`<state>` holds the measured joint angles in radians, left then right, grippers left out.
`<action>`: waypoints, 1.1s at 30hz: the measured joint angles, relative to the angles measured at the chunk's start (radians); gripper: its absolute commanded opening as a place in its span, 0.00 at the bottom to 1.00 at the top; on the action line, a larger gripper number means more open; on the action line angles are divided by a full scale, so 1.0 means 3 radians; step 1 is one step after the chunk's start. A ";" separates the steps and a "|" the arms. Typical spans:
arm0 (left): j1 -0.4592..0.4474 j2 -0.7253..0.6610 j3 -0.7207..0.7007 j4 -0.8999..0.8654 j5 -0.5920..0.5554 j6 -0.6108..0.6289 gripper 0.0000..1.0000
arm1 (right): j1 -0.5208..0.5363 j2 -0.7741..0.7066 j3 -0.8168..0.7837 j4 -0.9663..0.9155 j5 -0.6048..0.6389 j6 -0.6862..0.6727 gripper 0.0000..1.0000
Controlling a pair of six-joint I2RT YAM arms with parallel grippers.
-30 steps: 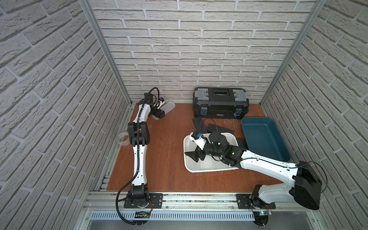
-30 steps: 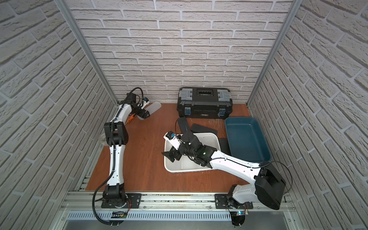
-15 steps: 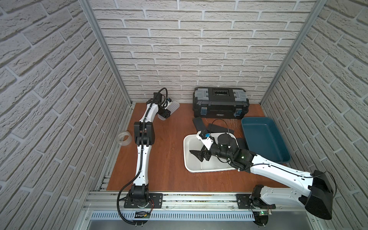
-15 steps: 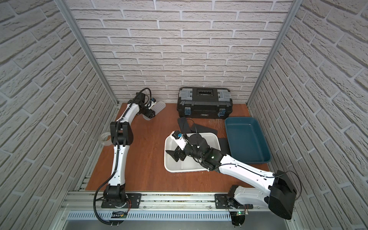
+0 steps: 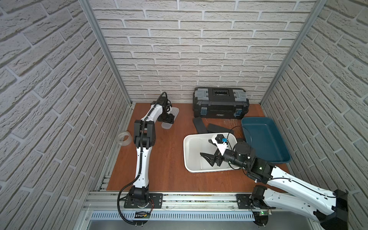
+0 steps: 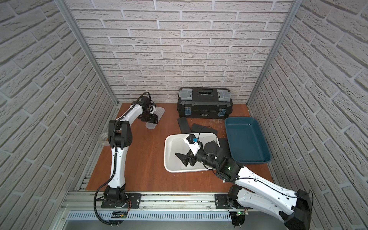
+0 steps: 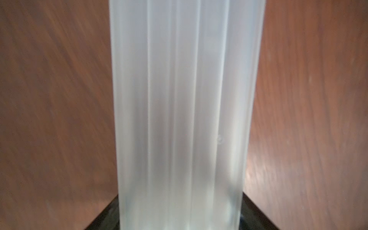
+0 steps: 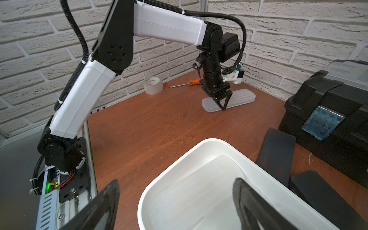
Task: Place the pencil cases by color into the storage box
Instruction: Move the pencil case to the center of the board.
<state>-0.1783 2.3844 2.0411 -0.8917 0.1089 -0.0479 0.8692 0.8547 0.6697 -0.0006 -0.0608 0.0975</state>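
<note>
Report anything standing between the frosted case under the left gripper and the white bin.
Nothing visible does: only bare table lies between the frosted case and the white bin. The right gripper hangs open over the bin.

This looks like a robot lab test booth. A left robot arm [image 5: 142, 159] and a right robot arm [image 5: 288, 183] are bolted to a metal rail [image 5: 199, 200] at the front of a brown wooden bench [image 5: 169, 155]. Walls that look like white bricks [image 5: 199, 49] stand on three sides, held by metal posts [image 5: 103, 49]. A black toolbox [image 5: 220, 105] sits at the back.
</note>
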 measured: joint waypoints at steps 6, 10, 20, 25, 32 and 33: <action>-0.0278 -0.0841 -0.1422 0.0472 -0.0203 -0.0427 0.72 | 0.0029 0.0018 0.0051 -0.0209 0.0156 0.0187 0.88; -0.0439 -0.1428 -0.2338 0.0832 -0.0268 -0.0730 0.72 | 0.0037 0.0080 0.0120 -0.0369 0.0332 0.0393 0.88; -0.0721 -0.2571 -0.3901 0.1572 -0.0455 -0.1542 0.75 | 0.0042 0.0388 0.0542 -0.0782 0.0842 0.0946 0.88; -0.0785 -0.2876 -0.4280 0.1843 -0.0524 -0.1848 0.78 | 0.0080 0.0752 0.0752 -0.1020 0.1025 0.1226 0.89; -0.0950 -0.3182 -0.4557 0.1977 -0.0636 -0.2065 0.98 | 0.0186 0.1144 0.1001 -0.1184 0.1127 0.1442 0.93; -0.0965 -0.3273 -0.4606 0.1958 -0.0646 -0.2083 0.98 | 0.0202 0.1200 0.1063 -0.1189 0.1148 0.1466 0.93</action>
<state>-0.4679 1.4025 0.6594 -0.3042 -0.0849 -0.6727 0.9298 1.2148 0.9886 -0.3573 0.2836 0.5373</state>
